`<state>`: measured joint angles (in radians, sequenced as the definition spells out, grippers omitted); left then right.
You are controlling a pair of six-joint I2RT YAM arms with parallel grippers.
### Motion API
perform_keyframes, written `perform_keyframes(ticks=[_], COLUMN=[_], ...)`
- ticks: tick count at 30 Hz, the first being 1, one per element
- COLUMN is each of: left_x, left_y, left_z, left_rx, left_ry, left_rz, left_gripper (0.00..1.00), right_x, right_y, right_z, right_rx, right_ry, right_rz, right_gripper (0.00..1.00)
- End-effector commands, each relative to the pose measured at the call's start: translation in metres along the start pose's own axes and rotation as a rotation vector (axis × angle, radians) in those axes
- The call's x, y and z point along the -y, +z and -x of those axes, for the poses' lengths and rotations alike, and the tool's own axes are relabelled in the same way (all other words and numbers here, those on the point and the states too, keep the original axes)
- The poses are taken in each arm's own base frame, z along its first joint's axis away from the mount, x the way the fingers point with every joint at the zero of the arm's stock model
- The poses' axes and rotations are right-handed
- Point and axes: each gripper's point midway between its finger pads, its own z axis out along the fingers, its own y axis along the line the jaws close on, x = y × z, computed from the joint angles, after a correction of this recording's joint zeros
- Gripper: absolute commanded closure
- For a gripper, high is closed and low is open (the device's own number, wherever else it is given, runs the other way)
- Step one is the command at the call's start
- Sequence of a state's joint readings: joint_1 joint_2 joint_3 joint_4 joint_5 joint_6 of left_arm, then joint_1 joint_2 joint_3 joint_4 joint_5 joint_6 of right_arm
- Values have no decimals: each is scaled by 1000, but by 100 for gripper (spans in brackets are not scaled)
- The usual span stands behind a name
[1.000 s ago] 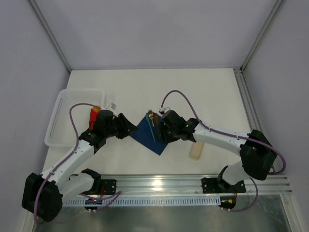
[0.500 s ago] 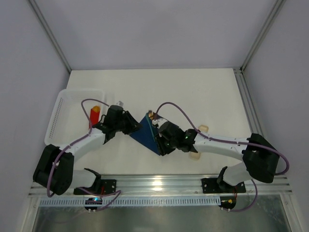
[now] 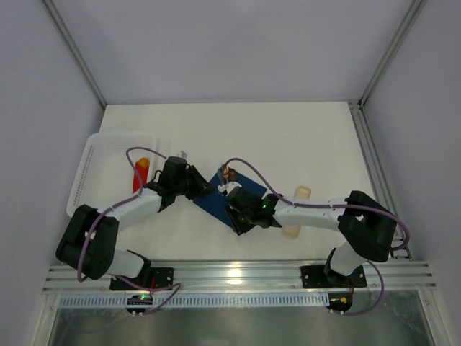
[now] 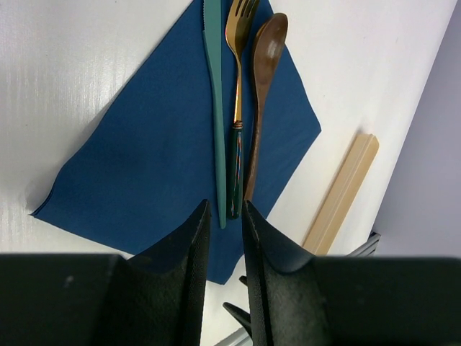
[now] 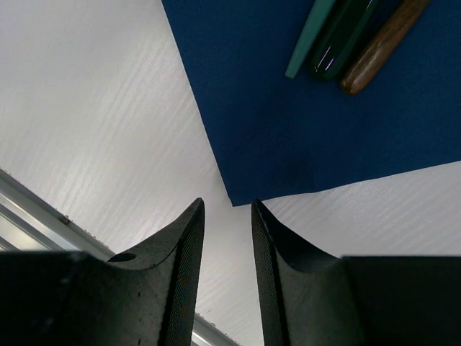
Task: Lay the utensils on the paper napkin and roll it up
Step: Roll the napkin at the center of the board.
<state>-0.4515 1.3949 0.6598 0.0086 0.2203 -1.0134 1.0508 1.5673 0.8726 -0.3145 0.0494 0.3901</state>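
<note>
The right gripper (image 5: 227,205), fingers slightly apart and empty, sits at the napkin (image 4: 158,144)'s 5 o'clock corner. The left gripper (image 4: 225,205), also narrowly parted, hovers over its left part. The cutlery (image 4: 235,166) lies together on it toward 1 o'clock.

Utensils (image 4: 235,166) side by side on paper napkin (image 4: 144,166), tray (image 3: 92,173) far left

three utensils (image 4: 235,166), one napkin (image 4: 144,166) (one beige bar (image 4: 342,194))
</note>
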Motion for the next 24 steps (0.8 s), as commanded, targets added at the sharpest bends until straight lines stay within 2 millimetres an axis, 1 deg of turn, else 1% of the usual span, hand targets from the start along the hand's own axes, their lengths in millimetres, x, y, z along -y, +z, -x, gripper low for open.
perform_keyframes(ticks=[1, 10, 20, 24], left_x=[3, -4, -9, -10], left_y=[4, 8, 10, 10], left_z=[4, -1, -4, -4], left_rx=[23, 9, 1, 3], left_ry=[24, 11, 4, 2], left_rz=[-18, -3, 13, 15], left_gripper=[75, 75, 75, 75], right_x=[-6, 1, -4, -6], right_y=[0, 6, 13, 12], right_z=[22, 14, 0, -2], right_rx=[64, 43, 16, 18], right_ry=[-16, -38, -46, -53], right_rz=[-14, -82, -93, -110], right_gripper=[64, 66, 69, 70])
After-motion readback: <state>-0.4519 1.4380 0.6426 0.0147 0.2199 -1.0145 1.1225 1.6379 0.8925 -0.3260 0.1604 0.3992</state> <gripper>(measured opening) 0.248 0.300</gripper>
